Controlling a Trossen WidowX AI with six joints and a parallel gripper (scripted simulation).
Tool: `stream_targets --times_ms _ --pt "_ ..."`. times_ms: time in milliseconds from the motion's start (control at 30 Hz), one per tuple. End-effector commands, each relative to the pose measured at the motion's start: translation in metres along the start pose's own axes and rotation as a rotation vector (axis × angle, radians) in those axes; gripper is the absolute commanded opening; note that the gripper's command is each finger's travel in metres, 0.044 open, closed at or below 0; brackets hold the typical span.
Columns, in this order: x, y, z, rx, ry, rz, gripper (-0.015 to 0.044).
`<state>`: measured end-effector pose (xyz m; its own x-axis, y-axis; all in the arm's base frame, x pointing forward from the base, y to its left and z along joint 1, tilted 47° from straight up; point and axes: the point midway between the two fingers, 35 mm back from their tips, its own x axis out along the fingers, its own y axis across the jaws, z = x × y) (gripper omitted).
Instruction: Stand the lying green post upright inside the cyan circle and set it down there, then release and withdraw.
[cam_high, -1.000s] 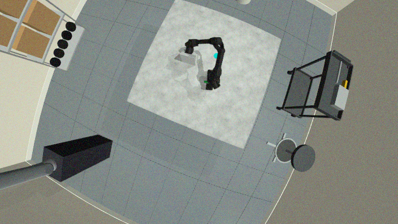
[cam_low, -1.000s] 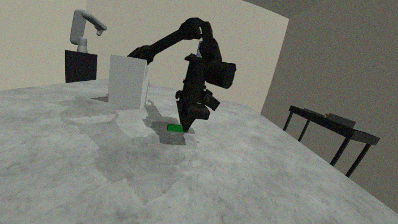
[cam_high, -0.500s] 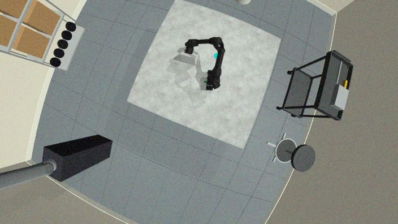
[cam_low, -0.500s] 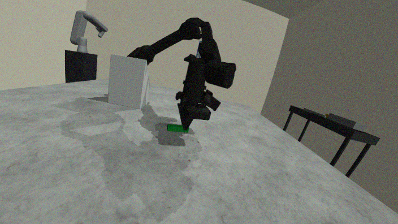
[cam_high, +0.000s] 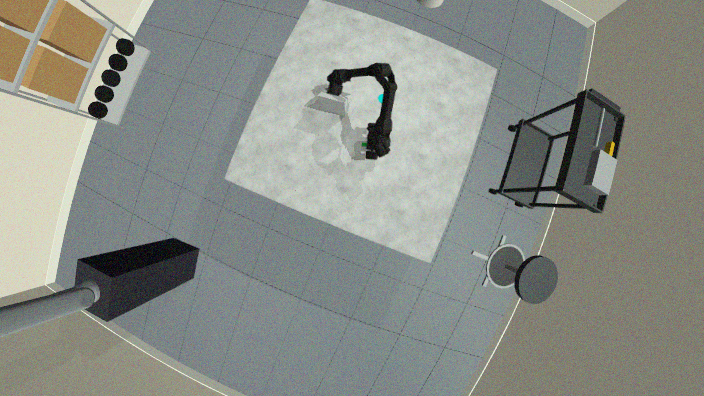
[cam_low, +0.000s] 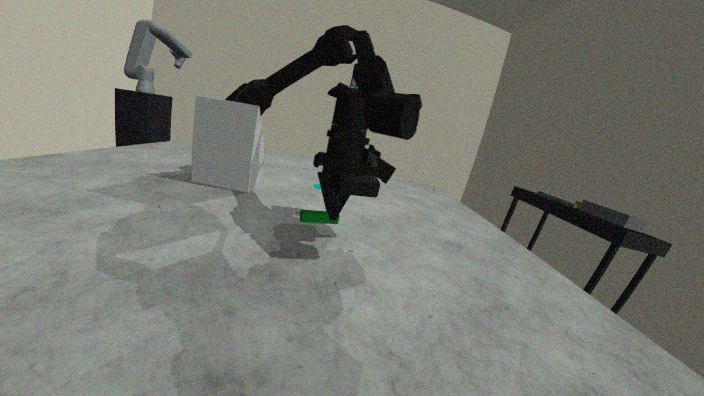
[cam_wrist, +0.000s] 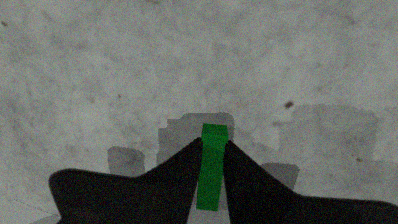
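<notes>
The green post (cam_high: 364, 144) (cam_low: 312, 216) (cam_wrist: 211, 175) is roughly level, its long side horizontal. My gripper (cam_low: 334, 217) (cam_wrist: 213, 144) is shut on the green post near one end, with a finger on each side. In the exterior view the post appears a little above the table top, over a shadow. The cyan circle (cam_high: 381, 98) (cam_low: 317, 186) lies flat on the table, partly hidden behind the arm in the top and exterior views. It is not in the wrist view.
The arm's base stands at a pale grey block (cam_high: 326, 105) (cam_low: 222, 142) on the mottled table top (cam_high: 410, 200) (cam_low: 450, 300). Beyond the table stand a dark cart (cam_high: 575, 145) (cam_low: 595, 220), a round stool (cam_high: 536, 280) and a black pedestal (cam_high: 145, 270).
</notes>
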<state>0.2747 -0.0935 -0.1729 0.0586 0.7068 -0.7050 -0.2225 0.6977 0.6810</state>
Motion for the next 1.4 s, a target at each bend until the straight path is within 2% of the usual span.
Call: stream_targets --times_ms 0,1367 --pt "-0.01 -0.003 0.003 -0.009 -0.001 -0.012 0.0023" --pt "-0.08 -0.001 0.0 0.011 0.019 0.003 0.0023"
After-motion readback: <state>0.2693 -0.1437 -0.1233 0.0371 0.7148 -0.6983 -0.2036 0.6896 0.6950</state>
